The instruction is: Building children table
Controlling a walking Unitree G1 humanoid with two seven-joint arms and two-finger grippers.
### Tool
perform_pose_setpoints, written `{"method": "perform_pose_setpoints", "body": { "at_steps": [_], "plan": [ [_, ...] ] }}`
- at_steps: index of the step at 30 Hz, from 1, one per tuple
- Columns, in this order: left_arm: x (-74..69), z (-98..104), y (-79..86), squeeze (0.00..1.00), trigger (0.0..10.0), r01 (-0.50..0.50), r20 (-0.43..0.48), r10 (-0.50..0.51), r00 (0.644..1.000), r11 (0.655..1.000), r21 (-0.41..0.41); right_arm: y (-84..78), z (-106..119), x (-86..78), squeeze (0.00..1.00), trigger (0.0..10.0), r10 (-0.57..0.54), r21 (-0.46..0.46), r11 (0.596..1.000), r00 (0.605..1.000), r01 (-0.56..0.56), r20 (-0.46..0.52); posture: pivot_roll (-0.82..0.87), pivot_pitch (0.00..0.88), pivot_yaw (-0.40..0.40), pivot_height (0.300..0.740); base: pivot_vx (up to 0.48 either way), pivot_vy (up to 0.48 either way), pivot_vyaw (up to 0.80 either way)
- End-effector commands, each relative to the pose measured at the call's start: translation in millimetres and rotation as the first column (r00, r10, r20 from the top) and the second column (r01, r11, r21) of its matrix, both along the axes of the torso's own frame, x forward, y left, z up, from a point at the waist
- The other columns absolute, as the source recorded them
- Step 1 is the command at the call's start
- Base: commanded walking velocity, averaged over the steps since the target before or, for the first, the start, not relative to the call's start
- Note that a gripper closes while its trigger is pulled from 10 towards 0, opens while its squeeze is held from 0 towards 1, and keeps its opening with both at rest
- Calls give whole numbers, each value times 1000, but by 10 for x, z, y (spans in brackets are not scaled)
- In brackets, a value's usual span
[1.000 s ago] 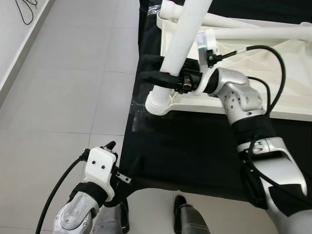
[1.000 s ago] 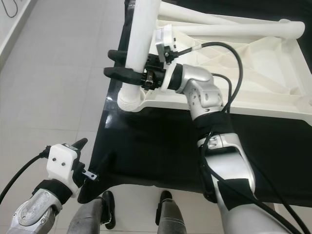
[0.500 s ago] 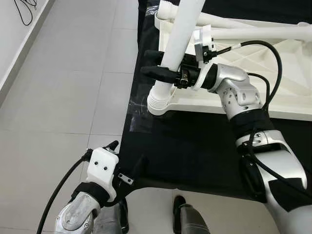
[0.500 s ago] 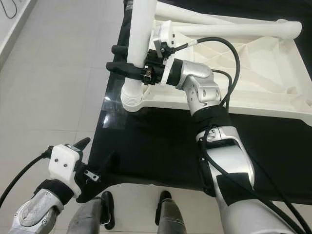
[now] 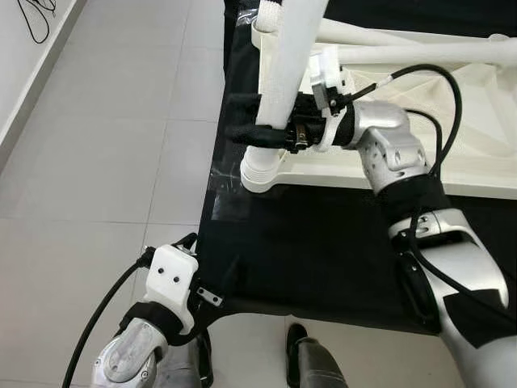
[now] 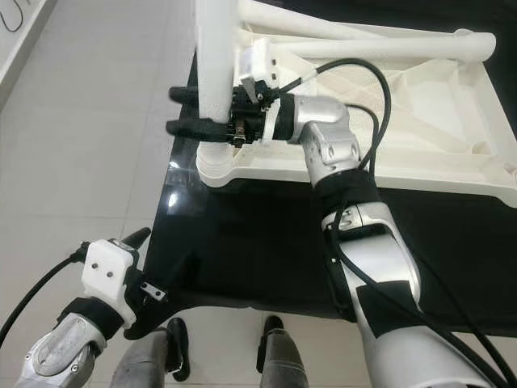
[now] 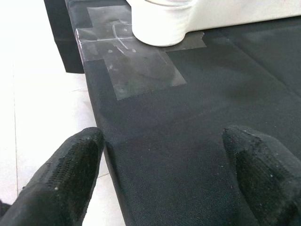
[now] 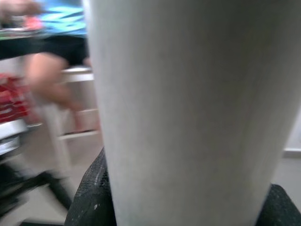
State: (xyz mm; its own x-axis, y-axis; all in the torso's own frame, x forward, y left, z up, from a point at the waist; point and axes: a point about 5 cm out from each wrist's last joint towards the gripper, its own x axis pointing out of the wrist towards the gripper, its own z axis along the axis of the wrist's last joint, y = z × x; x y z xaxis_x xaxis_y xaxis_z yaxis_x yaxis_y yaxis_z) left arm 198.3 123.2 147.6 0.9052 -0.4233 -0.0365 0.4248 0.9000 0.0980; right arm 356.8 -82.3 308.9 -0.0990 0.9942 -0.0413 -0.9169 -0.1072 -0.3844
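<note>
Left gripper (image 7: 160, 183) is hanging low by the near corner of the black surface (image 5: 323, 242), fingers spread wide with nothing between them, idle. A patch of clear tape (image 7: 136, 70) is lying on the cloth ahead of it. Farther on, the right gripper (image 5: 254, 120) is clamping the white leg (image 5: 287, 65), one finger on each side, closed snug on the tube. The leg is standing near upright, long axis vertical with a slight lean, its ribbed lower end sitting in the corner socket (image 5: 260, 170) of the upturned tabletop (image 5: 485, 121), which is lying underside up on the surface. Step looks like seating the leg into the socket. Next move probably needs a straight downward push or twist along the leg's axis, keeping it from tilting.
</note>
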Motion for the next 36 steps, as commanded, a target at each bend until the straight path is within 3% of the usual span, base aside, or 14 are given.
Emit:
{"method": "perform_pose_setpoints", "body": {
  "at_steps": [1,11,14,16,18,20,36],
  "plan": [
    [-35,-47,7,0,10000,1,-17,-1,1000,1000,18,26,-262,-1,0,10000,32,-103,994,995,-42,-96,135,353,-59,740,0,0,0],
    [-61,-42,2,0,10000,-1,-17,2,1000,1000,19,89,-273,44,0,10000,23,-106,994,993,-36,-120,144,364,-64,740,0,0,0],
    [-82,-38,-4,0,10000,-2,-17,3,1000,1000,17,100,-137,91,0,10000,5,9,1000,988,-4,-156,149,371,-67,740,0,0,0],
    [-82,-38,-4,0,10000,-2,-17,3,1000,1000,17,100,-137,91,0,10000,5,9,1000,988,-4,-156,149,371,-67,740,0,0,0],
    [-107,-33,-7,0,10000,-4,-17,4,1000,1000,16,53,25,124,0,10000,8,121,993,981,15,-193,149,378,-68,740,0,0,0],
    [-119,-29,-8,0,10000,-3,-18,4,1000,1000,16,32,58,134,0,10000,6,144,989,980,23,-200,149,383,-67,740,0,0,0],
    [-336,20,0,0,10000,3,-44,-2,999,1000,18,-19,11,220,0,10000,-107,181,973,972,146,-211,186,445,-45,740,0,0,0]
  ]
}}
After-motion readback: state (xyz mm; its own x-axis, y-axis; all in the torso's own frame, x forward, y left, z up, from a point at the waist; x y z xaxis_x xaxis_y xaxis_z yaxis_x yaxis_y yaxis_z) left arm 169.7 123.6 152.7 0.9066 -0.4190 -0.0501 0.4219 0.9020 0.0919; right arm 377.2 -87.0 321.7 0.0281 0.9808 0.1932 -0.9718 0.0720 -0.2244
